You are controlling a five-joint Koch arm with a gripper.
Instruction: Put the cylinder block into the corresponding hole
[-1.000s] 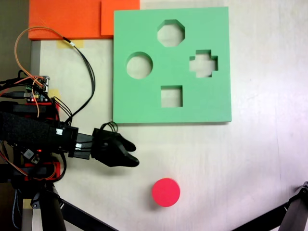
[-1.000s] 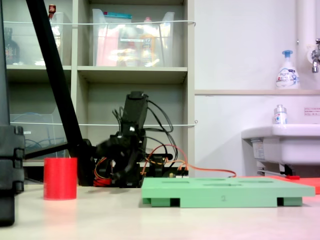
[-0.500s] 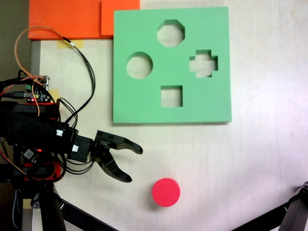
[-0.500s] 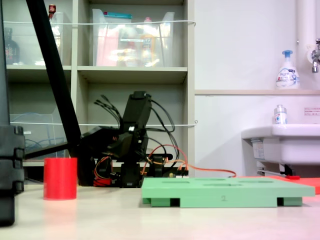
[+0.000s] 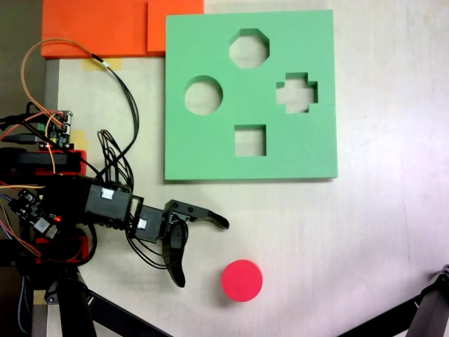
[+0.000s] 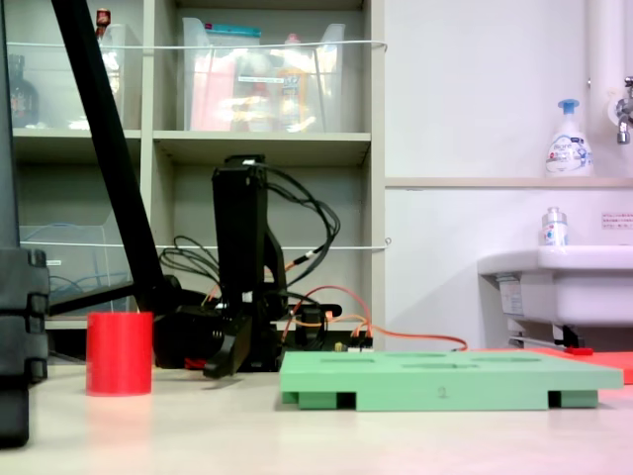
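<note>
The red cylinder block (image 5: 242, 280) stands upright on the pale table, below the green foam board (image 5: 210, 154). The round hole (image 5: 203, 95) lies in the board's left part, near the octagonal, cross and square cutouts. My gripper (image 5: 202, 253) is open, its jaws spread wide, just left of the cylinder and not touching it. In the side fixed view the cylinder (image 6: 119, 353) stands at the left, the gripper (image 6: 223, 358) hangs low near the table behind it, and the board (image 6: 445, 381) lies flat to the right.
Orange foam sheets (image 5: 98, 28) lie at the top left beside the board. Loose wires (image 5: 126, 91) arc over the table's left side. Black tripod legs (image 5: 112, 312) cross the bottom corners. A shelf and a sink (image 6: 554, 277) stand behind the table.
The gripper went from partly open to wide open. It moved closer to the cylinder and stayed at about the same height, with the arm's forearm now upright in the side view.
</note>
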